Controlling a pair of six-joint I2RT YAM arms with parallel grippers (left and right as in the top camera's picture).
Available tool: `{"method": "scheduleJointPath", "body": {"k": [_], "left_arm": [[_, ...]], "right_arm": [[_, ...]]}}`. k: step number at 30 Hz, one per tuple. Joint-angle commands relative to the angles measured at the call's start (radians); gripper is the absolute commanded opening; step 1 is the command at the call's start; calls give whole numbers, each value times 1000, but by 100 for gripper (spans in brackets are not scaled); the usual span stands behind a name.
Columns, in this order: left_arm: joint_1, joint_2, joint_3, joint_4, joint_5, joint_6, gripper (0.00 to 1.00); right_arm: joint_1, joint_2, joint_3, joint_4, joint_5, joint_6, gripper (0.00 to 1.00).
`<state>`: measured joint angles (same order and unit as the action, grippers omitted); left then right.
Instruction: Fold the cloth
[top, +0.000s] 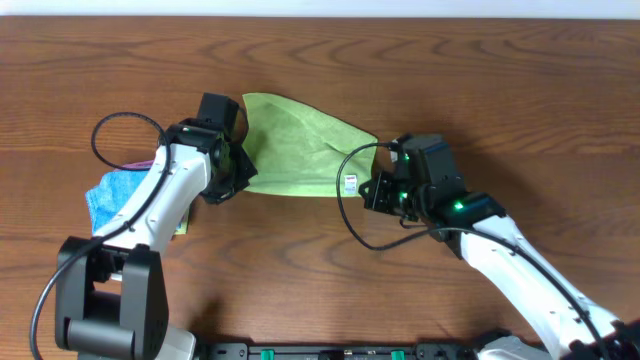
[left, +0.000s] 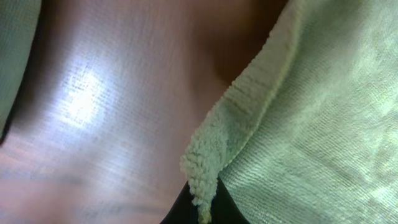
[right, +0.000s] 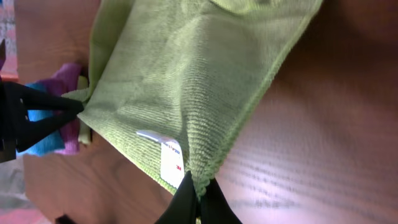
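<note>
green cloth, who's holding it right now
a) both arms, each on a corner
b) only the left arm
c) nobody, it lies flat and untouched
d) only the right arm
a: in the wrist views the left jaws are shut on one corner of the cloth and the right jaws are shut on the corner by the white tag.
</note>
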<state>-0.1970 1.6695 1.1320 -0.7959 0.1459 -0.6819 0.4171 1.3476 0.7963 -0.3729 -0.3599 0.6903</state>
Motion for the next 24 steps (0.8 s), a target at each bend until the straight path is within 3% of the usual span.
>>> {"method": "scheduleJointPath", "body": {"k": [1, 14, 24], "left_arm": [[-3, -23, 18, -48, -40, 33, 6], [-148, -69, 17, -180, -41, 39, 6], [-188, -69, 17, -245, -106, 40, 6]], "right_arm": [[2, -40, 0, -45, 27, -23, 1], [1, -100, 0, -238, 50, -61, 1], [1, -100, 0, -270, 58, -67, 1]]}}
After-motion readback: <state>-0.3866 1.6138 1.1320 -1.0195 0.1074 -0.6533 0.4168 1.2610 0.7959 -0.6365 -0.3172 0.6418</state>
